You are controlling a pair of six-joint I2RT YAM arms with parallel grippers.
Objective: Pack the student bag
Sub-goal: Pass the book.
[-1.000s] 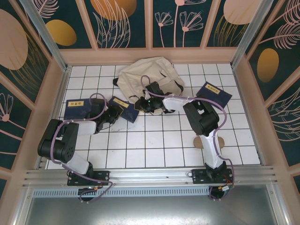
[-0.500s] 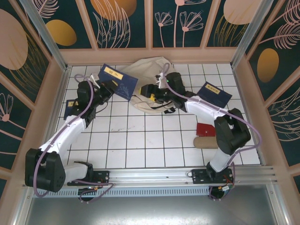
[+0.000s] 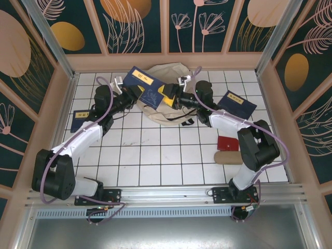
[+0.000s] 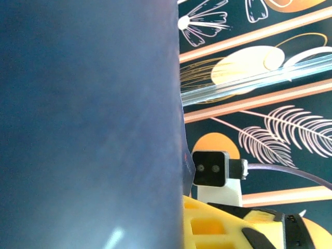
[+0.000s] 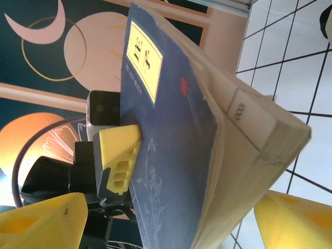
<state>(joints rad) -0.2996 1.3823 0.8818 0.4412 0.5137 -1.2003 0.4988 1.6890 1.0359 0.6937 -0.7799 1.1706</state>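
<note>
Hands flank a navy book (image 3: pixel 145 85) held tilted above the beige student bag (image 3: pixel 165 113), which lies slumped at the middle of the counter's (image 3: pixel 155 155) far edge: the left hand (image 3: pixel 128 93) clamps one end, the right hand (image 3: pixel 168 94) gapes with yellow fingers (image 5: pixel 44 220) spread around the other.

The student bag (image 3: pixel 174 72) lies at the middle of the table's (image 3: pixel 155 155) far edge, a raised book (image 3: pixel 147 89) over its left side; a second book (image 3: pixel 82 118) lies by the left edge, a third book (image 3: pixel 236 105) just right of the bag
</note>
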